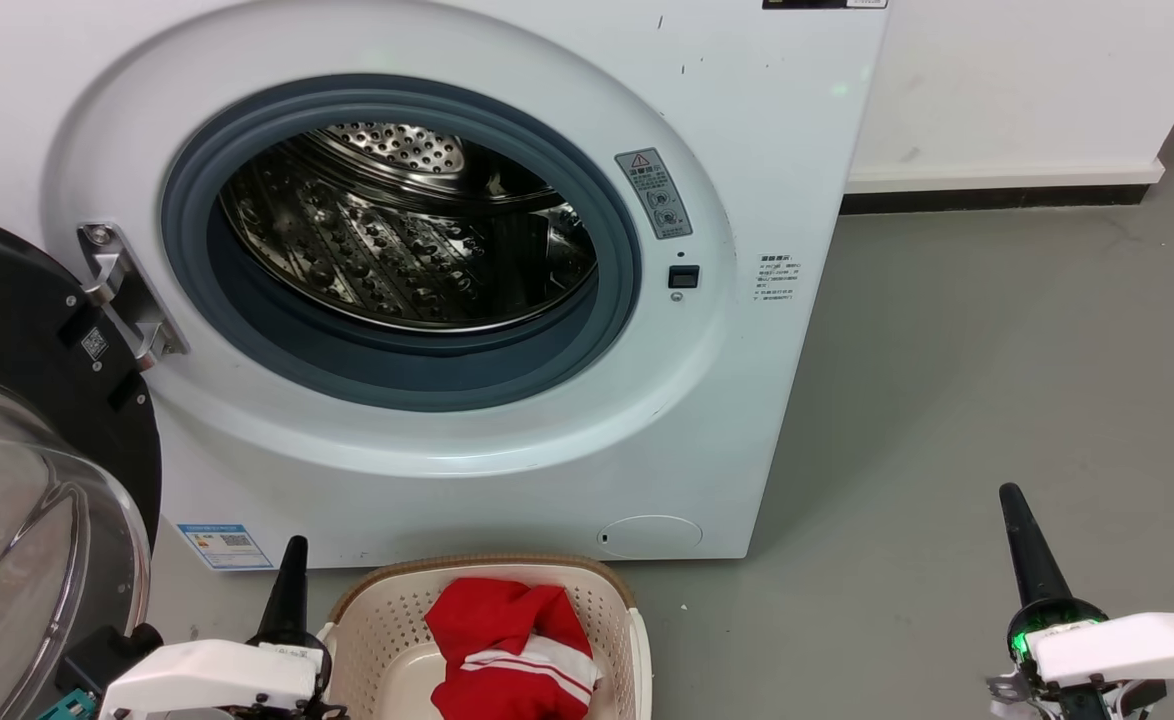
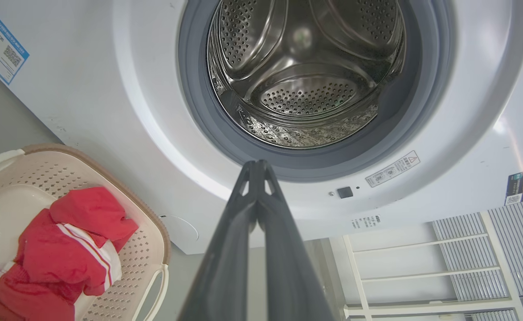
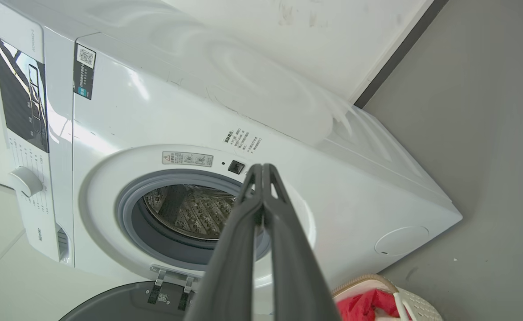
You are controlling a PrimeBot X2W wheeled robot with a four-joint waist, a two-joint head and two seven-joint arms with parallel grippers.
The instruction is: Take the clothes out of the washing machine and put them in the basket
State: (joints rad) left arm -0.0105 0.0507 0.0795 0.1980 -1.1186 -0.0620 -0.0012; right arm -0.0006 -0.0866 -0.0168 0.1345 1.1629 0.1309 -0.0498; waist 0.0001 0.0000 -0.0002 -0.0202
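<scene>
Both left pincer (image 1: 292,565) and right pincer (image 1: 1017,510) are being held pressed together; bright-red striped fabric clothes (image 1: 512,640) are lying in the cream plastic basket (image 1: 377,620), set before the white front-loading washing machine (image 1: 747,150), likely for short transfers.

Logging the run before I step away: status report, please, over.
Left gripper shut, empty; right gripper shut, empty. Clothes in basket; washing machine drum shows bare steel. Door open at left, nothing blocking the opening.
</scene>
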